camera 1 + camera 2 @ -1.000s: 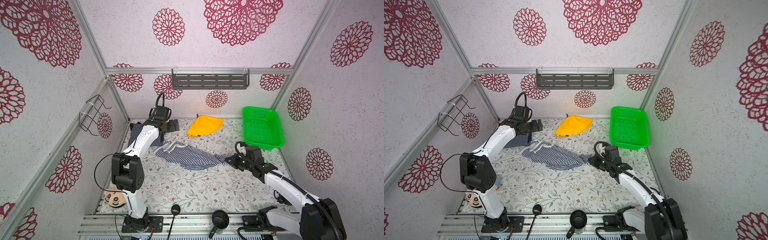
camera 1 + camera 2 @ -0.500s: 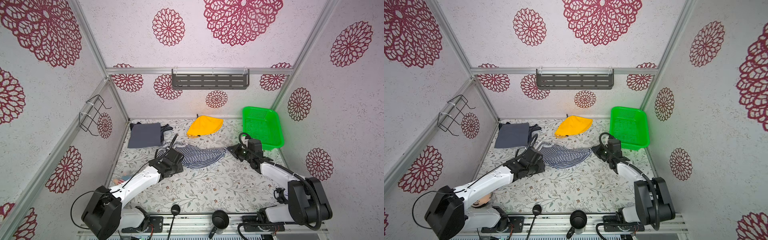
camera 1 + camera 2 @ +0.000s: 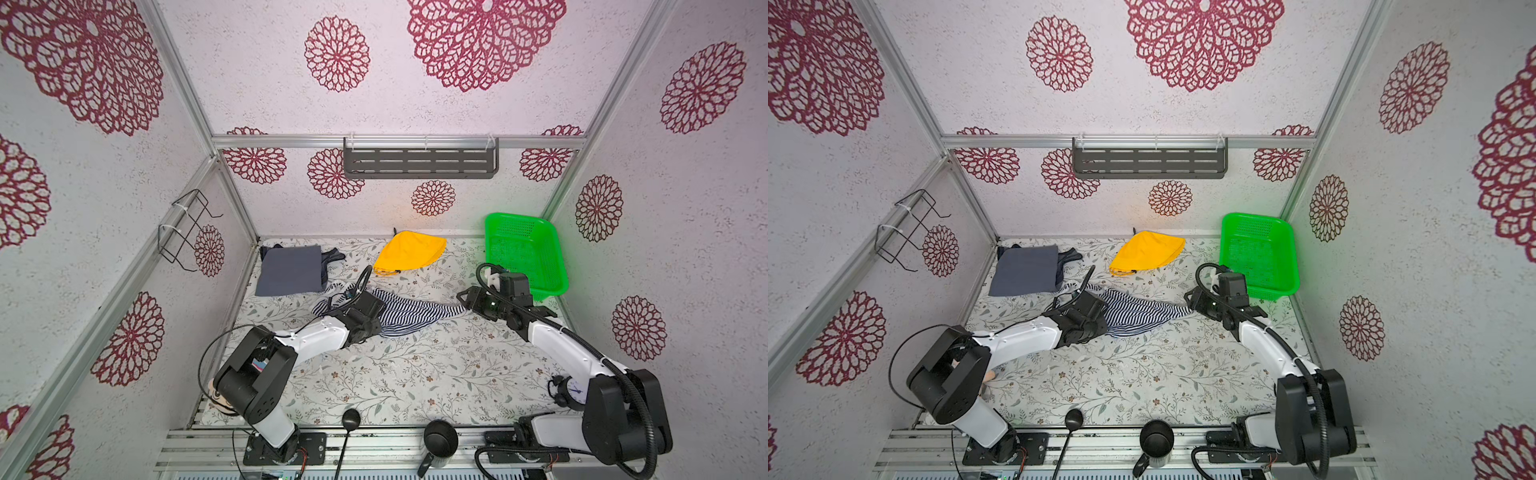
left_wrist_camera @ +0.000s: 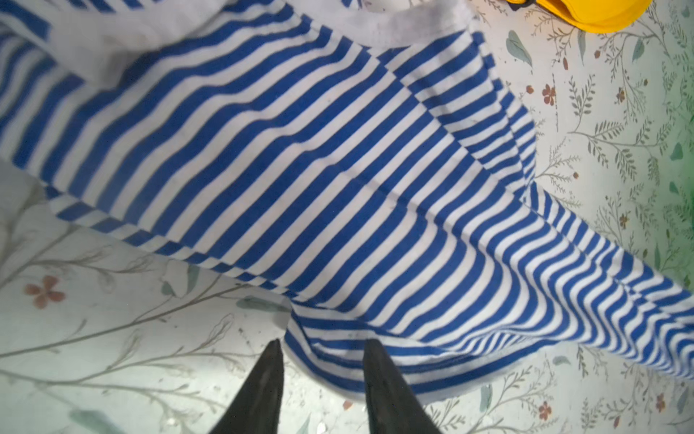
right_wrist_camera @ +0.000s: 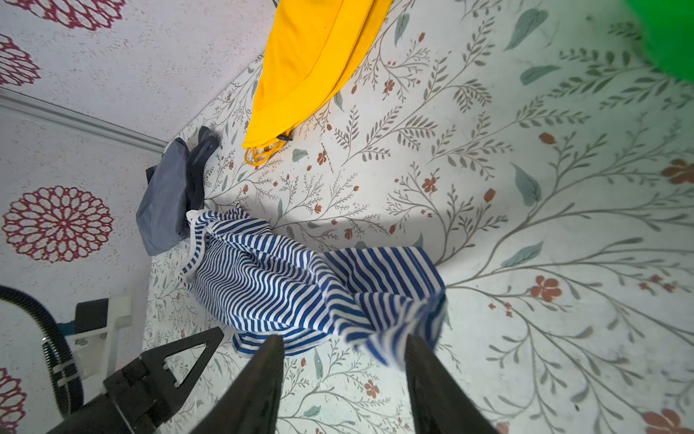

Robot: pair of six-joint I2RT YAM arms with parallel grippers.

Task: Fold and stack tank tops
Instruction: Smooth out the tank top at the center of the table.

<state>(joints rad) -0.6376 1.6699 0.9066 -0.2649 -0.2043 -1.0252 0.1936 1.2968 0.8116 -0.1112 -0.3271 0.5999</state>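
Observation:
The striped tank top (image 3: 415,316) (image 3: 1138,316) lies crumpled mid-table between my two grippers. My left gripper (image 4: 323,345) (image 3: 370,309) is at its left end. Its fingers stand a little apart, one on each side of a striped hem corner (image 4: 330,353), not pressed together. My right gripper (image 5: 343,340) (image 3: 463,297) is open at the right end, where a blurred corner of the striped tank top (image 5: 394,330) hangs loose beside one finger. The grey tank top (image 3: 291,270) (image 5: 161,210) lies folded at the back left.
A yellow hat (image 3: 409,251) lies at the back middle. A green basket (image 3: 515,217) stands at the back right, close behind the right arm. Along the front edge are a ladle (image 3: 351,417), a black mug (image 3: 440,436) and an alarm clock (image 3: 569,388).
The left gripper left the grey top, came forward to the striped top's left end and narrowed its jaws. The right gripper opened and let go of the striped corner.

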